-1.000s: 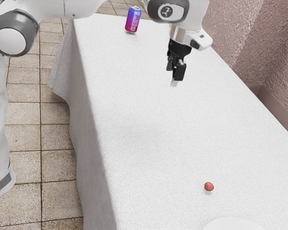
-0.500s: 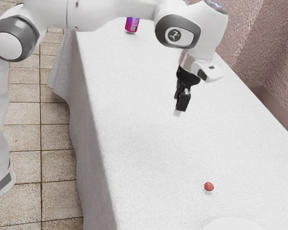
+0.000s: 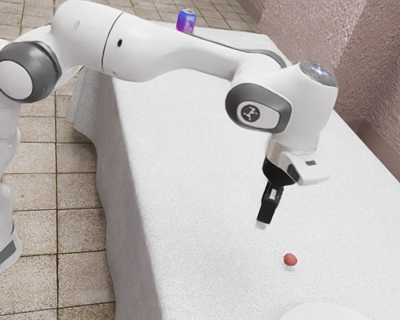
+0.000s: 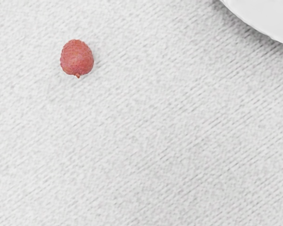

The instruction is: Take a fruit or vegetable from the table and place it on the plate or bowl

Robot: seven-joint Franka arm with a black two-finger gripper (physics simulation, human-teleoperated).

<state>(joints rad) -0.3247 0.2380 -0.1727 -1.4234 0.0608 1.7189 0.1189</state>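
Observation:
A small red, rough-skinned fruit [image 3: 290, 259] lies on the white tablecloth near the table's front end. My black gripper [image 3: 263, 223] hangs above the cloth, a short way to the exterior view's left of the fruit and higher up, open with nothing between its fingers. Just in front of the fruit, the rim of a white plate [image 3: 320, 311] pokes in at the exterior view's lower edge. In the wrist view the fruit [image 4: 77, 58] lies alone on the cloth, and the plate's edge [image 4: 266, 16] shows well apart from it.
A purple drink can [image 3: 185, 21] stands at the far end of the table [image 3: 187, 167], behind my arm. A pink textured wall runs along the exterior view's right. The table's left edge drops to a tiled floor.
My arm has stretched out along the table, carrying the gripper from near the can down toward the fruit and lower over the cloth. The fruit has not moved.

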